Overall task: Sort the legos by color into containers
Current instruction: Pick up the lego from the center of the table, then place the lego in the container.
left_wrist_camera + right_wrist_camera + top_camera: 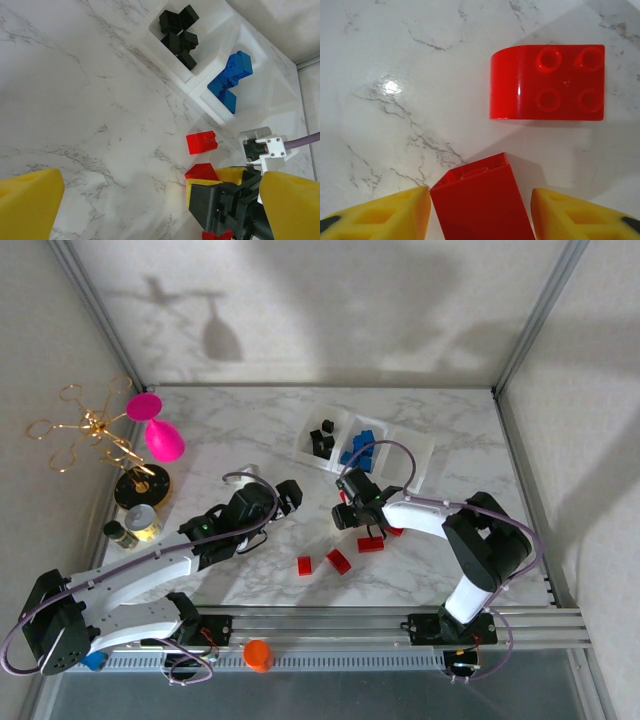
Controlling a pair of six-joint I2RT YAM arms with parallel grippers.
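My right gripper [480, 220] is open and low over the marble, straddling a tilted red lego [475, 195]. Its left pad [395, 215] touches the brick's corner, while a gap remains on the right. A second red lego [547, 82], studs up, lies just beyond. From above, the right gripper [346, 508] sits in front of the white tray [425, 445]. Black legos [322, 438] fill its left compartment and blue legos [360, 448] the middle one. My left gripper [288, 496] hangs open to the left, holding nothing [160, 200].
More red legos [338, 561] lie loose on the table in front of the right gripper, one [371, 544] close to its wrist. At the far left stand a gold wire stand [95, 430], a pink goblet [160, 435] and small jars [140, 523]. An orange knob [258, 654] sits on the front rail.
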